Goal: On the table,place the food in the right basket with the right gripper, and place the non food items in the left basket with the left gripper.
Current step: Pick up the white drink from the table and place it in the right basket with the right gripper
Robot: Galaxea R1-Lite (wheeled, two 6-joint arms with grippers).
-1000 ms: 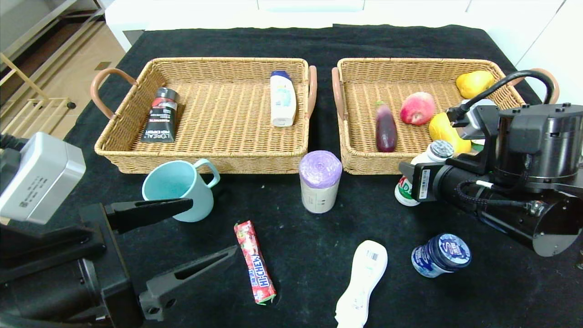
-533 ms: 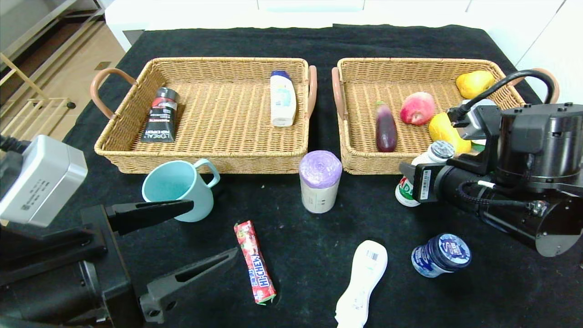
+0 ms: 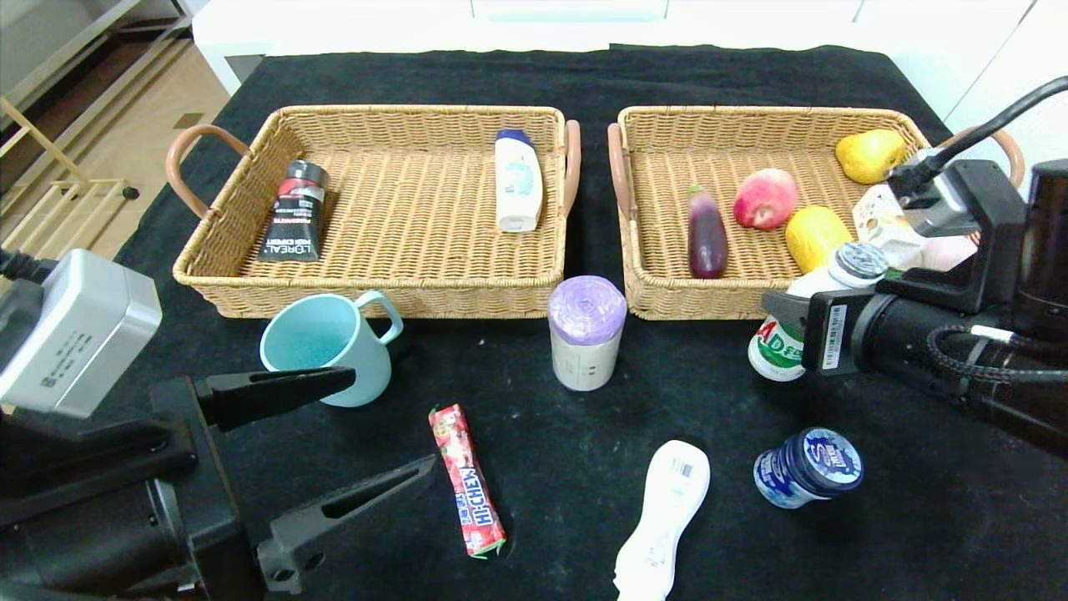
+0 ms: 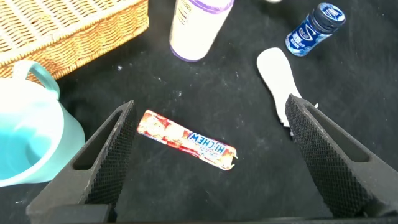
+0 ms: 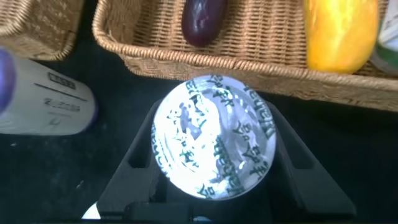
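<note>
My right gripper (image 3: 813,324) is shut on the white AD milk bottle (image 3: 778,346), held tilted just in front of the right basket (image 3: 692,299); its foil cap (image 5: 214,134) sits between the jaws. My left gripper (image 3: 392,420) hangs open over the red Hi-Chew stick (image 4: 186,140), beside the teal mug (image 3: 329,346). On the black table (image 3: 567,75) stand the beige roll with purple top (image 3: 586,334) and the blue-lidded jar (image 3: 808,467); the slim white bottle (image 3: 663,517) lies flat. A pale carton (image 3: 880,219) lies in the right basket. The left basket (image 3: 375,292) stands behind the mug.
A black L'Oreal tube (image 3: 294,213) and a white shampoo bottle (image 3: 517,179) lie in the left basket. An eggplant (image 3: 707,234), an apple (image 3: 765,199), a yellow fruit (image 3: 816,236) and a pear (image 3: 868,154) lie in the right basket.
My right gripper has carried the milk bottle to the right along the basket's front. The left arm and everything on the table have stayed put.
</note>
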